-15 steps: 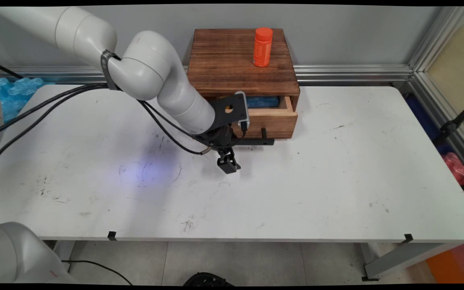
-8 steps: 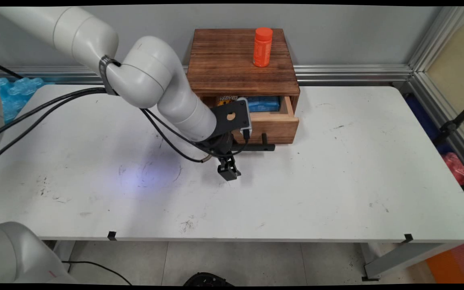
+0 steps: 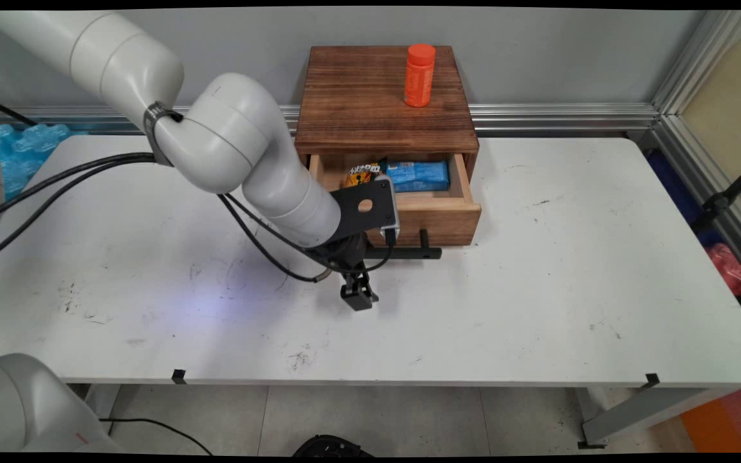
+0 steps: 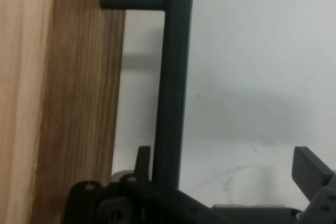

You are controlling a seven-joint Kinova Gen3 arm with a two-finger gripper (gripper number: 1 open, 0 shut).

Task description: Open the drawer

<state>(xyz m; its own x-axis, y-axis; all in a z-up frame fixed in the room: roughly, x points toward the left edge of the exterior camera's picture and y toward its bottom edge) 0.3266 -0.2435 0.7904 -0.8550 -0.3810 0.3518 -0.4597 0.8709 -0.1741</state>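
One wooden drawer (image 3: 438,222) sits part way out of the brown box (image 3: 383,96) at the far side of the desk (image 3: 538,289), showing a blue pack (image 3: 417,175), and my end effector (image 4: 226,163) is spread wide around the black handle bar (image 4: 176,77), squeezing nothing.

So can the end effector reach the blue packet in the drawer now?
Probably: the drawer stands open, the blue packet uncovered from above, though the end effector sits low at the handle.
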